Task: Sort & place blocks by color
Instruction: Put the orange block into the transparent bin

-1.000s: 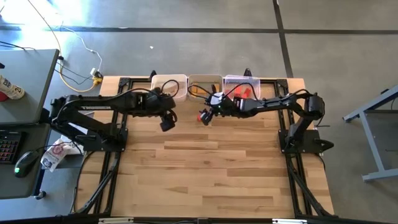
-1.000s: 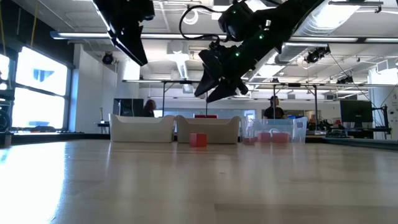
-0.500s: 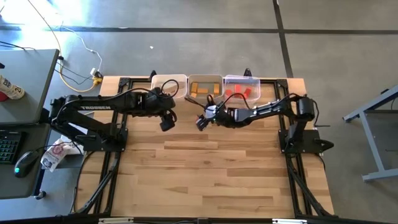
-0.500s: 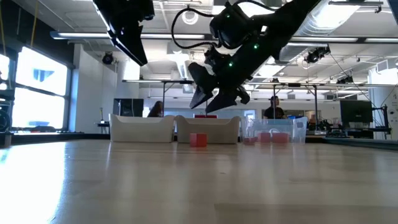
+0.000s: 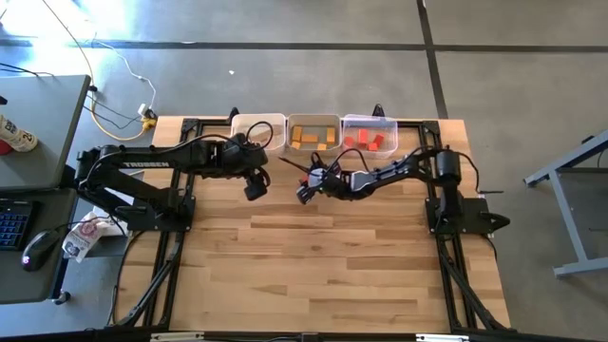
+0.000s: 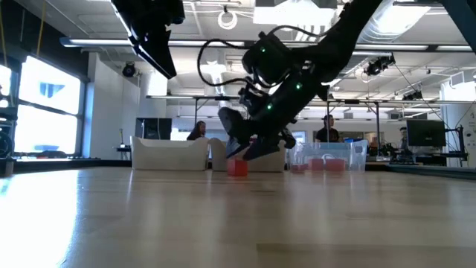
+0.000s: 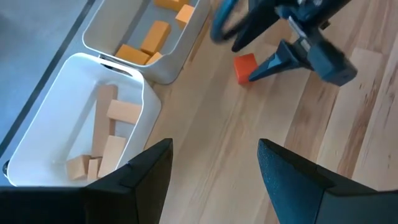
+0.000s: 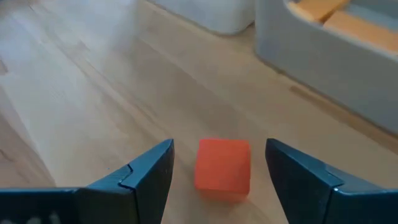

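One red cube point(image 8: 222, 165) sits flat on the table in front of the bins. My right gripper point(image 8: 219, 144) is open and low over it, with one finger on each side of the cube and neither touching it; the low view shows that gripper point(image 6: 242, 151) slanting down just above the cube point(image 6: 237, 167). My left gripper point(image 5: 255, 188) hangs open and high over the table's left half, with nothing between its fingers. The left wrist view shows light wood blocks point(image 7: 106, 140) in a white bin and orange blocks point(image 7: 152, 40) in the bin beside it.
Three bins stand in a row at the table's far edge: a white one point(image 5: 258, 122), a middle one point(image 5: 313, 120) with orange blocks and a clear one point(image 5: 370, 122) with red blocks. Bare wood stretches from the grippers to the near edge.
My right gripper has come down and toward the table's left and near side, rolling a little, until its open fingers stand around the red cube. The cube has stayed where it was.
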Tool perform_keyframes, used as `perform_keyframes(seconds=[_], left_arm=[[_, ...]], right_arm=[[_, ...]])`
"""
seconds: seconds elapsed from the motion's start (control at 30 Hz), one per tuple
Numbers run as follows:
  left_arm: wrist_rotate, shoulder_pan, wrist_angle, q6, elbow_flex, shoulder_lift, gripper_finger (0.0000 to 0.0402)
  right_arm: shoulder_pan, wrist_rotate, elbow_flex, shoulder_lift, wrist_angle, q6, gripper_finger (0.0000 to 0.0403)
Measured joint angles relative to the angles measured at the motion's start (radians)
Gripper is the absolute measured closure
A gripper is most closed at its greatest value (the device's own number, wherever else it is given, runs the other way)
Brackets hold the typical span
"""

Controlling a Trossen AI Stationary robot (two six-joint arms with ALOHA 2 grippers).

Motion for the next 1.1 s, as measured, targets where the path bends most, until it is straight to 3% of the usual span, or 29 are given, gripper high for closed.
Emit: perform_keyframes(seconds=[0.33,0.57,0.83,1.1], left_arm=[[0.000,0.000,0.000,0.000,0.000,0.000,0.0179],[0.002,0.004,0.003,0.008,-0.030,0.000,0.0179],[0.089,0.025,0.064,0.008,-0.123,0.000,0.0179],[0.225,0.028,0.202,-0.002,-0.215,0.001,0.0179]], right_arm=[[0.000,0.016,0.000,0.066,0.042,-0.025,0.0177],[0.000,0.007,0.000,0.066,0.032,-0.046,0.0302],[0.001,-0.014,0.000,0.048,-0.005,-0.099,0.0301],[-0.016,0.012,0.000,-0.073,-0.171,-0.147,0.0301]])
